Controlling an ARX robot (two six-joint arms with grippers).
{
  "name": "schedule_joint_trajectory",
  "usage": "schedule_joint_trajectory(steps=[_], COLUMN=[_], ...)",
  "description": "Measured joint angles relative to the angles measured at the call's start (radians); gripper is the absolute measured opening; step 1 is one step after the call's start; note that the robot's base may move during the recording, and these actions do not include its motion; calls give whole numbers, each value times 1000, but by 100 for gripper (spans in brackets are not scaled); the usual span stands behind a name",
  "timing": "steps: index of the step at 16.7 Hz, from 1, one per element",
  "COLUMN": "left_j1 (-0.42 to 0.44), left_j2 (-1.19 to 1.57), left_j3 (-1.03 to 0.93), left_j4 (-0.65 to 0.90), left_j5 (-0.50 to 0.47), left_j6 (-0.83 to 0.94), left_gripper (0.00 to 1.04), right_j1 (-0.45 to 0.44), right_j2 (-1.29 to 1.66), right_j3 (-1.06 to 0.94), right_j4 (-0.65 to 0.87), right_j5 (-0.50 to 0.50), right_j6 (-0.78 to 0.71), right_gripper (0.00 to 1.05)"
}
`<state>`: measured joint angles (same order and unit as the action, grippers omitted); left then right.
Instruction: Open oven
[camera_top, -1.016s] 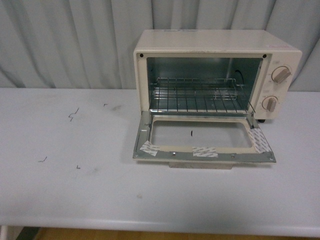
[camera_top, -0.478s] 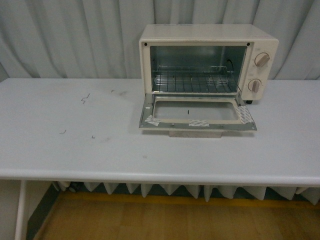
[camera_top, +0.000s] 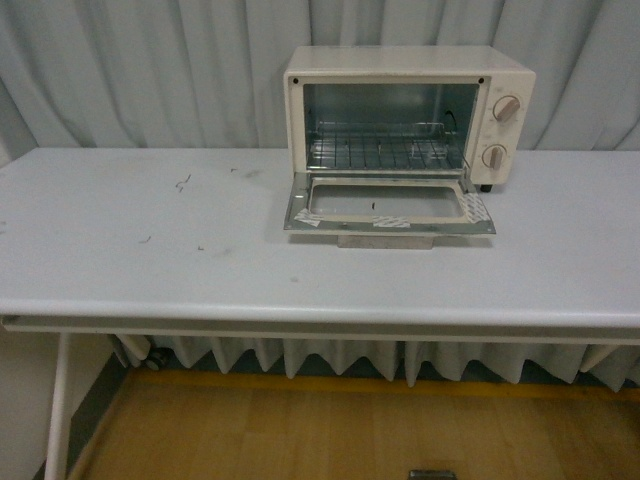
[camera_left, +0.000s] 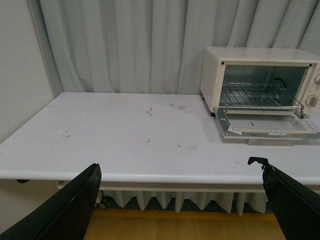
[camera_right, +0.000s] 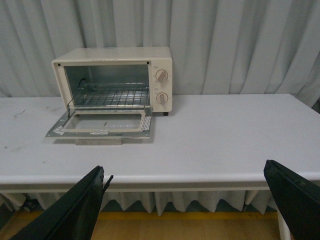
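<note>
The oven sits at the back of the white table, right of centre in the front view, close against the grey curtain. Its door is down, fully dropped, lying flat out toward the robot with the glass window facing up. Strips of tape show on the door's inner frame, at the corners and along the front edge. The bar handle peeks out beneath the door's front edge, resting at table level. Inside, the wire rack is in plain sight in the metal cavity. Two round knobs stand one above the other on the panel right of the opening.

Neither arm shows in the front view. From the left wrist, the left gripper hangs off the table's near edge, well apart from the oven, its two dark fingers spread wide with nothing between them. From the right wrist, the right gripper is also back from the table edge, fingers wide apart and empty, the oven well away across the table, door flat.

A few small dark marks dot the tabletop left of the oven. Below the table, wooden floor shows.
</note>
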<state>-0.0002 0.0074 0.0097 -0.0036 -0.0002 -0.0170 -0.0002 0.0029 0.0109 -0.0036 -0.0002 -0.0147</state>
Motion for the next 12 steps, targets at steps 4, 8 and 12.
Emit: schedule_joint_trajectory(steps=[4,8,12], left_j1=[0,0,0], left_j2=[0,0,0], left_j3=[0,0,0], left_j4=[0,0,0], left_j5=[0,0,0], left_j6=[0,0,0], left_gripper=[98,98,98], right_j1=[0,0,0], right_j2=[0,0,0], right_j3=[0,0,0], right_j4=[0,0,0], right_j5=[0,0,0], right_j6=[0,0,0], right_gripper=[98,98,98])
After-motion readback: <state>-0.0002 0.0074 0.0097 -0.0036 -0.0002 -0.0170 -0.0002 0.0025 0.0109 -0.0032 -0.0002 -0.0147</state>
